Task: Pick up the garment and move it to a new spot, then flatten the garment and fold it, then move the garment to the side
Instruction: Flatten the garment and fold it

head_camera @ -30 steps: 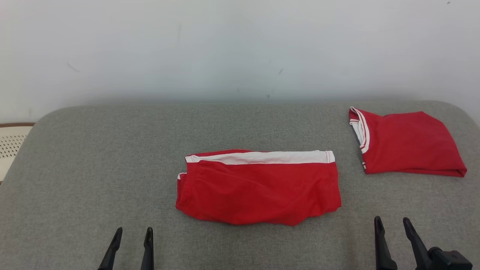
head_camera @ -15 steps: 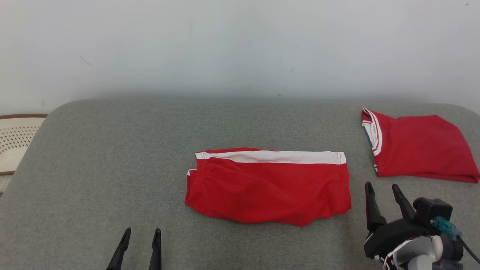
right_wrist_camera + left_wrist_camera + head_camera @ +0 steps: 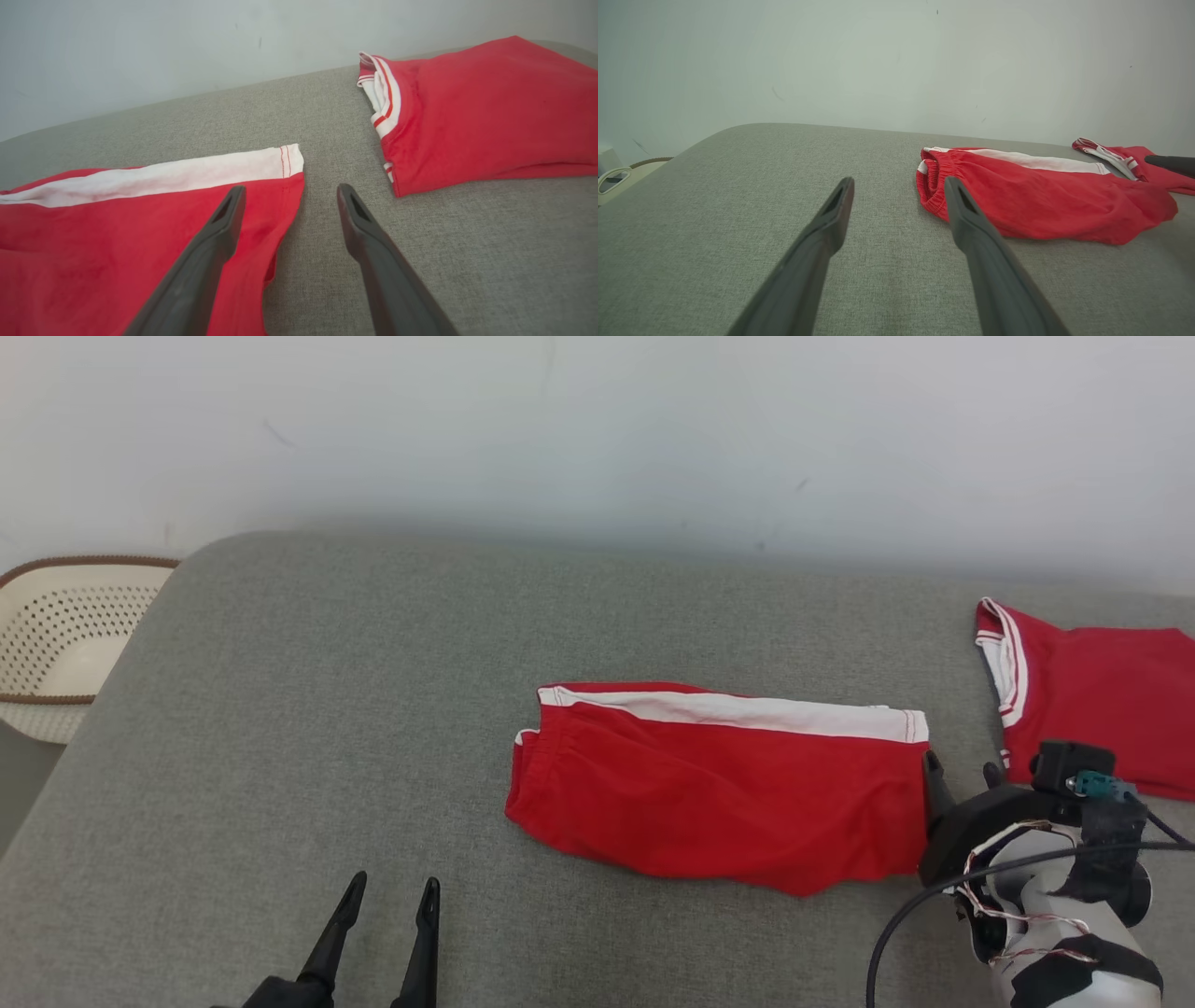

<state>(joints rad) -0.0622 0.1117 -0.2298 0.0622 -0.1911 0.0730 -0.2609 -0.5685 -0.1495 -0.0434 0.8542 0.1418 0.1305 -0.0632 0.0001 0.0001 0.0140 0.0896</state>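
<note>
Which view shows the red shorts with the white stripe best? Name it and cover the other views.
The head view: the red shorts lie whole, seen from above, stripe and waistband clear. The left wrist view shows the shorts low and foreshortened from the waistband end. The right wrist view catches their hem end, the rest cropped.

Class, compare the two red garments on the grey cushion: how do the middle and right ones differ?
The middle garment carries a broad white band along its far edge; the right garment has only thin white-and-red trim at its left end. The middle garment's left end is gathered elastic; the right garment's shows layered striped edges. Both are red and folded on the grey cushion.
</note>
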